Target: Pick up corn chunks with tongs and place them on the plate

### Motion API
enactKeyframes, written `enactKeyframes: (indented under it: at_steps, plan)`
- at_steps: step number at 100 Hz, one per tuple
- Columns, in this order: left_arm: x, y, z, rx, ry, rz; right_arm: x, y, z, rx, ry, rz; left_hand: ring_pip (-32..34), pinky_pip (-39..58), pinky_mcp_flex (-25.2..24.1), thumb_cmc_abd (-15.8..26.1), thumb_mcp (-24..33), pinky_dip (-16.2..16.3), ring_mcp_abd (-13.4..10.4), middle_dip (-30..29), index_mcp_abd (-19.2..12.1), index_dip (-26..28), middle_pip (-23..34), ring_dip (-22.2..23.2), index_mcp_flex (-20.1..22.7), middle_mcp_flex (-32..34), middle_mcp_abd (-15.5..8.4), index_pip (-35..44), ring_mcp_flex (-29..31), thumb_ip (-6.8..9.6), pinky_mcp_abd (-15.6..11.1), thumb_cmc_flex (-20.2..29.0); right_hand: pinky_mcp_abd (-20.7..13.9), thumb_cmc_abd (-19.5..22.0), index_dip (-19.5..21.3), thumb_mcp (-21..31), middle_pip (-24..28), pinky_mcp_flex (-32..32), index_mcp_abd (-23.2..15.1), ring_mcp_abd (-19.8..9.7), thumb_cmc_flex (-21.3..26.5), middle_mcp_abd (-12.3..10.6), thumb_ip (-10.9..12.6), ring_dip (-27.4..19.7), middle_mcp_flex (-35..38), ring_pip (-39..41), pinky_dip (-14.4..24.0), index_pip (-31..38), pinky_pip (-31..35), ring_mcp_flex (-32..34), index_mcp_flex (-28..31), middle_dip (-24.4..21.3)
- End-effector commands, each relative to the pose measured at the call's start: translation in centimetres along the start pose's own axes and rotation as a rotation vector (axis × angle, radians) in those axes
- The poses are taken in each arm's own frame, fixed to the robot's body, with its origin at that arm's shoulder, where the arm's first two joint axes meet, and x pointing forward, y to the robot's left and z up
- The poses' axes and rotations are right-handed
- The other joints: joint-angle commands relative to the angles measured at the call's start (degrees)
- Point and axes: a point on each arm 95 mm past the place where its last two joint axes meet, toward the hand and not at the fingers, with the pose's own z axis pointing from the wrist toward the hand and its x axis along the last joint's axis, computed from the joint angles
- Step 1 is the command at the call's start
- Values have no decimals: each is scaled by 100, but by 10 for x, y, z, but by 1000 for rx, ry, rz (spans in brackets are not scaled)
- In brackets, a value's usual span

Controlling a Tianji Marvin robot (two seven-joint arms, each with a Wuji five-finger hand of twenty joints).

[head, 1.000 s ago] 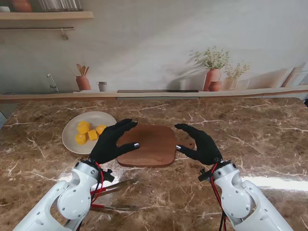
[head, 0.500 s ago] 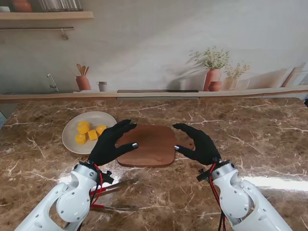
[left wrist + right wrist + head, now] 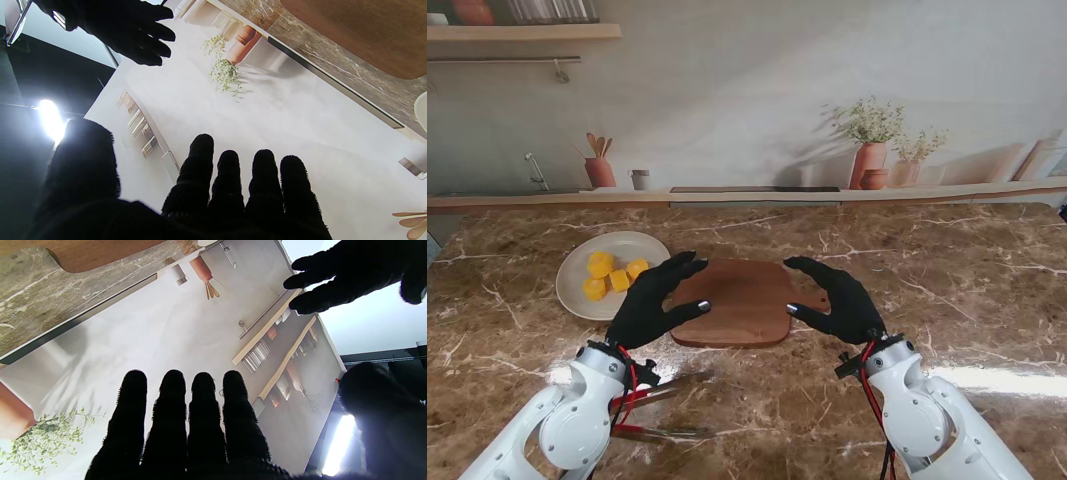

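Several yellow corn chunks (image 3: 609,277) lie on the white plate (image 3: 648,245) at the left of the table. Metal tongs (image 3: 662,408) rest on the marble near my left forearm, partly hidden by it. My left hand (image 3: 655,299) hovers open over the left end of the wooden cutting board (image 3: 745,300), fingers spread, holding nothing. My right hand (image 3: 838,298) hovers open over the board's right end, also holding nothing. In each wrist view my own fingers (image 3: 230,186) (image 3: 186,420) point at the wall, with the other hand opposite.
The brown marble table (image 3: 967,290) stretches to the right. At the back a ledge carries a terracotta utensil pot (image 3: 599,170), a small cup (image 3: 639,179) and plant pots (image 3: 869,160). A shelf (image 3: 522,32) hangs at the upper left.
Both hands drifted slightly nearer to me and a little to the left. Corn, plate and tongs have not moved.
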Motion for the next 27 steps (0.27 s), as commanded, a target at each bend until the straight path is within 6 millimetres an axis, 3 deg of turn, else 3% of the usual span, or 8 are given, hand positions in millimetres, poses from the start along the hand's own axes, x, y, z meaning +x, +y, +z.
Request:
enactKeyframes:
  at_steps: [1,27]
  plan:
    - [1,2,-2,-1,-10,-13,2,-1,-4,19,-14,5,-77,63,-66,191,-251,-16,-19,-61,22,41,-136,-80,27,42,-8,6,-16,182,-67,-286,-11,85,-33,-113,34,-31,-147,-83,-59,-122,-111,-34,-75,33,-24,-30,92,-121,-79,48]
    - [-1,1,1,2,-18,-15,5,-2,-4,39,-10,3,-92,46,-69,184,-251,-9,-26,-68,22,52,-150,-85,35,29,-7,5,-29,184,-60,-261,-16,125,-22,-143,28,-43,-179,-106,-18,-140,-106,-6,-72,33,2,-31,88,-120,-82,93]
